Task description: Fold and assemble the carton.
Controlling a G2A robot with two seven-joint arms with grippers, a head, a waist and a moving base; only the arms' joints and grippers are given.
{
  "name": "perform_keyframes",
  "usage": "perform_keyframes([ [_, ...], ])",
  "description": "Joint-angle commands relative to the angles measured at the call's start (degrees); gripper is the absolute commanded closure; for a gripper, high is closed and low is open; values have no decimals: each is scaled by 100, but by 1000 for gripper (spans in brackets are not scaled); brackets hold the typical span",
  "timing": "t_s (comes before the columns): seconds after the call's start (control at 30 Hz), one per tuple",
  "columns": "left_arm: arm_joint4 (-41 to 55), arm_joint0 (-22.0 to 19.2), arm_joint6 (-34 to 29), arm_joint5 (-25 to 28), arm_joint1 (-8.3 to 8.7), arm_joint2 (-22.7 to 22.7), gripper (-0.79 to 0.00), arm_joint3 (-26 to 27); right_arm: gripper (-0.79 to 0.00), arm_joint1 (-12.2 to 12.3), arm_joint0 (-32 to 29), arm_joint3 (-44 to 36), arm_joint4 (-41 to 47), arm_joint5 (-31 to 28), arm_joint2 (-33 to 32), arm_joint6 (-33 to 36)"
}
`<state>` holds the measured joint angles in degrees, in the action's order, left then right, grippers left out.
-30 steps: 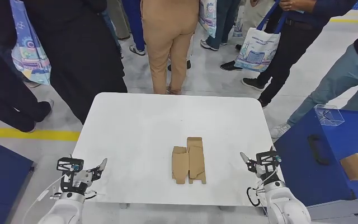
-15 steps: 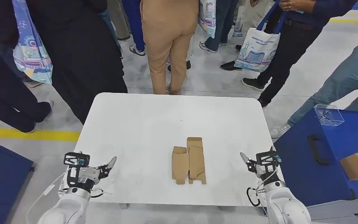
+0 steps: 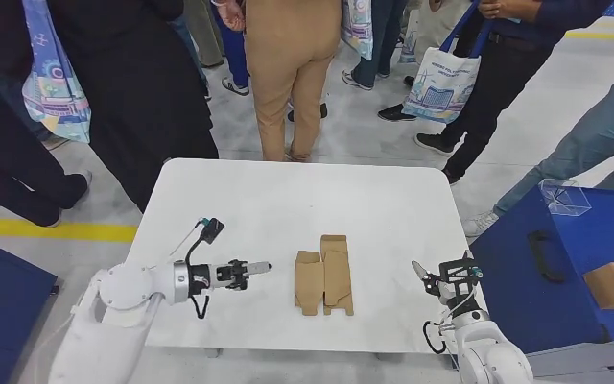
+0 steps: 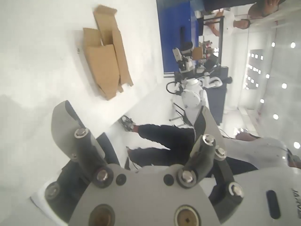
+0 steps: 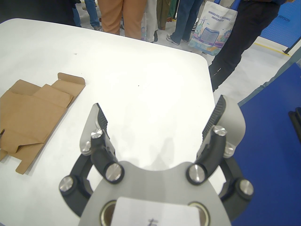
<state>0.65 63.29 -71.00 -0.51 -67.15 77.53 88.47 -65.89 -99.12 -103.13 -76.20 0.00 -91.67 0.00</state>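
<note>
Cardboard carton (image 3: 323, 276) flat nr bench (image 3: 288, 202) front edge; left claw (image 3: 254, 269), released, has moved in beside it; right claw (image 3: 443, 272) released, prob. unmoved.

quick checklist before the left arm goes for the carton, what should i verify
1. Flat brown cardboard carton lies on the white table, inside its edges: ok.
2. Left gripper jaws open: ok.
3. Right gripper jaws open: ok.
4. Left gripper beside the carton, not touching it: ok.
5. Right gripper near the table's edge, apart from the carton: ok.
6. A carton edge raised enough to slip a jaw under: cannot tell.
</note>
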Motion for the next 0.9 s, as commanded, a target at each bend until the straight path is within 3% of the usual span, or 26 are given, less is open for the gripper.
perform_keyframes([
  [0.0,-134,-370,75,20,-43,-355,-785,-437,-785,0,0,0,0,0,0,0],
  [0.1,-136,-814,-23,65,-129,-867,-785,-1033,-785,0,0,0,0,0,0,0],
  [0.13,-101,-954,-56,94,-160,-1007,-751,-1221,-785,0,0,0,0,0,0,0],
  [0.17,-111,-1074,-75,151,-188,-1147,-637,-1402,-785,0,0,0,0,0,0,0],
  [0.23,-202,-1275,-16,263,-244,-1411,-606,-1729,-785,0,0,0,0,0,0,0],
  [0.3,-149,-1427,-19,366,-305,-1642,-480,-1976,-785,0,0,0,0,0,0,0],
  [0.43,-169,-1652,163,563,-404,-1981,-388,-2405,-785,0,0,0,0,0,0,0],
  [0.87,-398,-2193,803,825,-740,-2851,-357,-3609,-785,0,0,0,0,0,0,0],
])
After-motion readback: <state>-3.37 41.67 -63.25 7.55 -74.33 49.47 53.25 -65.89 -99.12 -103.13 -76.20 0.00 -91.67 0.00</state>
